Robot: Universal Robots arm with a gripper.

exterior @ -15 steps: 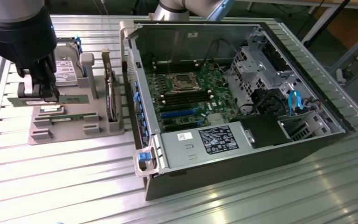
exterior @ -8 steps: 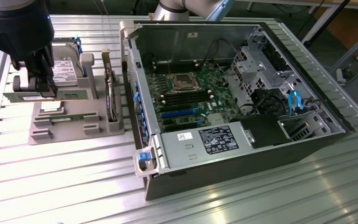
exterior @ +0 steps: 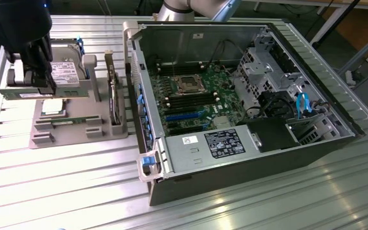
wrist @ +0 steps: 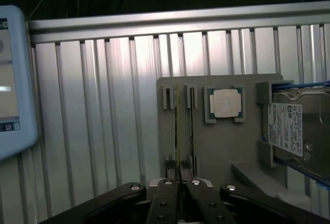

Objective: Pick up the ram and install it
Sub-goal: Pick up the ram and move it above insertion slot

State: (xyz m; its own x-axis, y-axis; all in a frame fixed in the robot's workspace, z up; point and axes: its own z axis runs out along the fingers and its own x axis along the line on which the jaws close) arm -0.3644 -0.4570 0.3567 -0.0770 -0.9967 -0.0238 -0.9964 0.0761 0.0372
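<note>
Clamping the ram (exterior: 69, 92) between closed jaws, the gripper (exterior: 34, 86) holds it above the grey tray (exterior: 75, 136) by the table's (exterior: 75, 191) edge at the exterior view's left: pickup looks done, while the motherboard's memory slots (exterior: 187, 100) stand unfilled.

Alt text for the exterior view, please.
The tool grips the ram above a gray tray holding a CPU, hard drive and expansion card, at the exterior view's left. To that view's right, an open computer case with its motherboard exposed lies on a ribbed metal table.
</note>
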